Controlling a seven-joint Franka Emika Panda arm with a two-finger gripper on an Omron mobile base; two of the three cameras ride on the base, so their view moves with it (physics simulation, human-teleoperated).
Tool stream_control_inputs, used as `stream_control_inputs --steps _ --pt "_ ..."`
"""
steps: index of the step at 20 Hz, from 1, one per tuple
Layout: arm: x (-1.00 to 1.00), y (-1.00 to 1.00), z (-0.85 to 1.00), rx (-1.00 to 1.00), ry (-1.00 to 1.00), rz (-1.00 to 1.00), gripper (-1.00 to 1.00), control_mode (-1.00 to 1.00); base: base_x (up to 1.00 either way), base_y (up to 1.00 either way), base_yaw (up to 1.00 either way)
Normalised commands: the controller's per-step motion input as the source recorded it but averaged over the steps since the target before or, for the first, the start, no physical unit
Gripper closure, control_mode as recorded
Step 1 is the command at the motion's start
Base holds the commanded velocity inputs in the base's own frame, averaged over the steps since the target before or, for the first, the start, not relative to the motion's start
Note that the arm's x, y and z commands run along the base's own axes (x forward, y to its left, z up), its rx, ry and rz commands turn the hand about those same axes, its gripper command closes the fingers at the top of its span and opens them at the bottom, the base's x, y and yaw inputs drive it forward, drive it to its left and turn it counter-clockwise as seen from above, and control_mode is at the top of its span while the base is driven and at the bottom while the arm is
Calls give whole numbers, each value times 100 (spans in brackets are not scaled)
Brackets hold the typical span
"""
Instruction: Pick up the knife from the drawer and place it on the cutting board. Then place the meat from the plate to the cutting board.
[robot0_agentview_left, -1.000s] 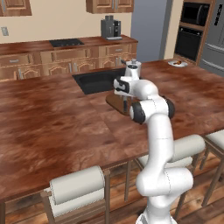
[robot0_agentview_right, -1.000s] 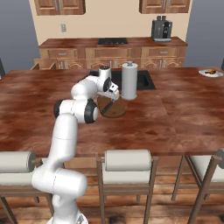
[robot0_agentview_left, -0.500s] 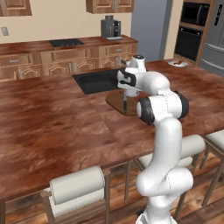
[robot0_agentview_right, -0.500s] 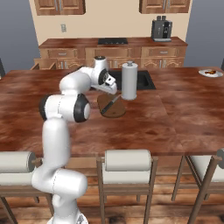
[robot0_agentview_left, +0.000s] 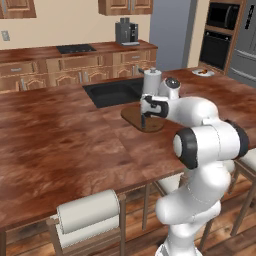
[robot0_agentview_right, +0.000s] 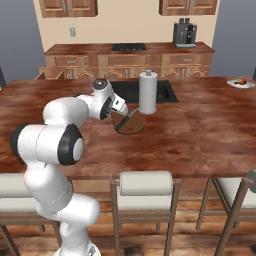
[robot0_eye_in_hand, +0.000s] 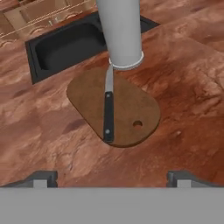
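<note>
Claw (robot0_eye_in_hand: 112, 177) lifted, spread empty; one knife (robot0_eye_in_hand: 108, 114) on one cutting board (robot0_eye_in_hand: 131, 109).

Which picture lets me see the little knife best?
The hand view. The knife lies in full sight on the cutting board, dark handle nearer the camera, blade pointing toward the white cylinder. In the left base view the knife is a thin dark sliver beside the arm. In the right base view it is small but can be made out.
</note>
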Motion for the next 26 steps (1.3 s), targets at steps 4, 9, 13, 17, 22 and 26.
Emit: stream_control_inputs --steps 4,9,13,17,22,26 --pt "-92 9 97 0 -47 0 -100 -100 0 0 0" --pt "-41 0 63 0 -25 0 -100 -100 0 0 0" --pt "-42 0 -19 -2 4 0 -100 -100 0 0 0" --pt "-25 -2 -13 0 1 0 -100 100 -75 -12 0" --pt "0 0 0 0 0 0 -100 100 -92 -67 0" --pt "0 0 0 0 0 0 -100 100 -3 -100 -1"
